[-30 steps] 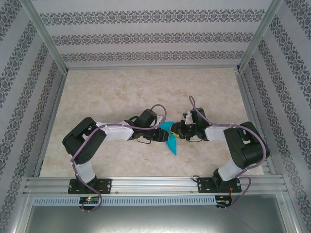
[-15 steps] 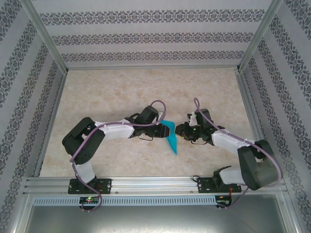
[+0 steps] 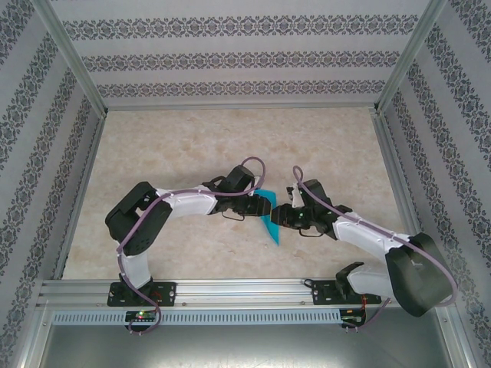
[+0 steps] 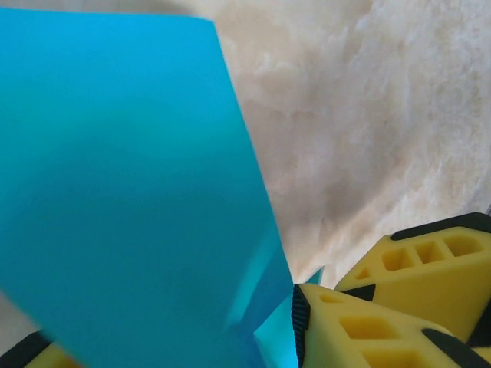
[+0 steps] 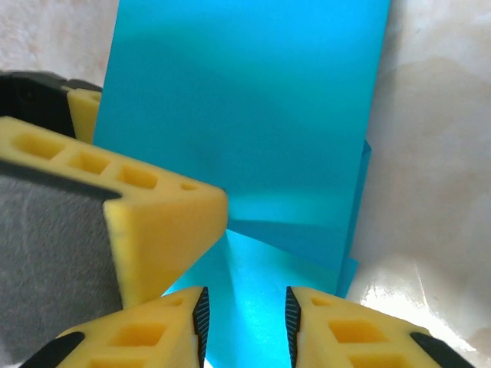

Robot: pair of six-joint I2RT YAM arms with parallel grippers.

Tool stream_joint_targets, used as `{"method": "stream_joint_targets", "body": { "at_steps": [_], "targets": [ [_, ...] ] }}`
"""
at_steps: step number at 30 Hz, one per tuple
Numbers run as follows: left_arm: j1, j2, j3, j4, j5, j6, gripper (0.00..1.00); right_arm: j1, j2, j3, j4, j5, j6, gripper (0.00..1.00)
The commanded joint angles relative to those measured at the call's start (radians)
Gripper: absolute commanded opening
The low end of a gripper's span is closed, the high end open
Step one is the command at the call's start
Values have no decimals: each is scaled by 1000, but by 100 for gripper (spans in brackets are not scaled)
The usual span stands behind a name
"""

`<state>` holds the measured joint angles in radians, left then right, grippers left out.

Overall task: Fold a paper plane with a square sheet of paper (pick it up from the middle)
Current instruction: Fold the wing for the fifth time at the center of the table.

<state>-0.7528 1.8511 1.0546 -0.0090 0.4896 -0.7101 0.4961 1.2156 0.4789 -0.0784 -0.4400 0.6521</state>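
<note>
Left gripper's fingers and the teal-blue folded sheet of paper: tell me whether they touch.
Touching. The left wrist view shows the teal-blue folded sheet of paper butting against the black pad of the left gripper's yellow fingers, no gap.

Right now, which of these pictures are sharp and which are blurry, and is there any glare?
Top external view: sharp, evenly lit, soft shadows under the arms. Left wrist view: the teal paper looms close and soft, the table behind it blurred. Right wrist view: crisper, with a glare patch on the table at lower right.
</note>
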Motion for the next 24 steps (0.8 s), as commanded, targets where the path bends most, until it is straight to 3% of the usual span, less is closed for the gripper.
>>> {"method": "stream_joint_targets", "body": {
  "at_steps": [1, 13, 24],
  "targets": [
    [2, 17, 41, -10, -14, -24, 43, 51, -50, -19, 9, 36, -66, 36],
    [30, 41, 94, -82, 5, -7, 43, 145, -130, -105, 106, 99, -125, 39],
    [36, 59, 128, -122, 10, 2, 43, 306, -114, -55, 29, 430, -176, 46]
  ]
}}
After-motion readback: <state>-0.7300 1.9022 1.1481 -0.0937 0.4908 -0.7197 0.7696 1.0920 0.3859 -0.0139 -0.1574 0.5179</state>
